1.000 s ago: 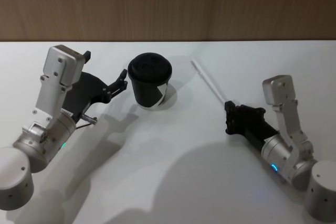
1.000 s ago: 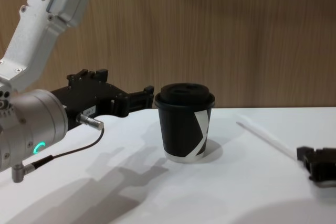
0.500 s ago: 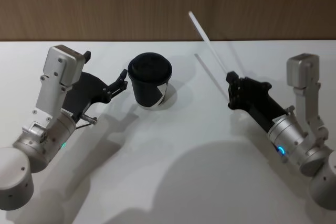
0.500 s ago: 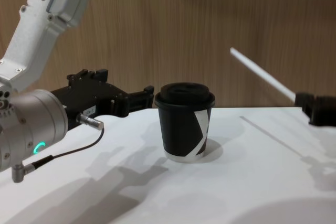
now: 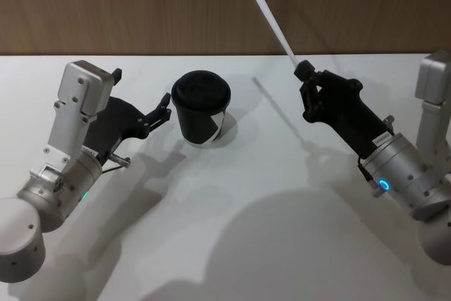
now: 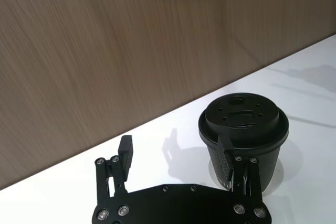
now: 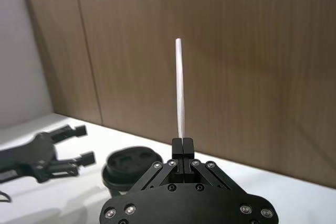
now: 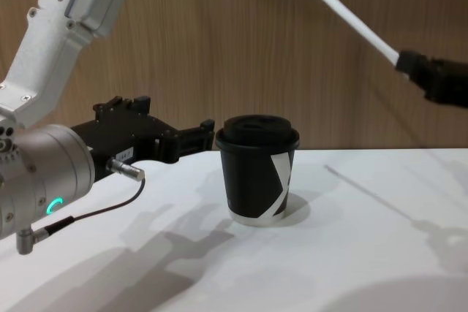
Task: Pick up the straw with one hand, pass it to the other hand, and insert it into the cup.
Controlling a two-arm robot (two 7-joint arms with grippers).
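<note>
The straw (image 5: 268, 15) is held aloft, slanting above the table (image 5: 232, 230), its lower end clamped in the right gripper (image 5: 303, 70). We judge the pickup done and the handover next: the left gripper (image 5: 161, 114) (fingers spread, just beside the cup (image 5: 202, 107)) must meet it. The cup shows a white angular mark; we read no writing.

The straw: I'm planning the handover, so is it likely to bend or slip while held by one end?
Probably stiff: the straw juts out straight though the right claw pinches only its lower end. Likely very light, being so thin. It looks smooth and round, so it might pivot or slip in that narrow pinch.
</note>
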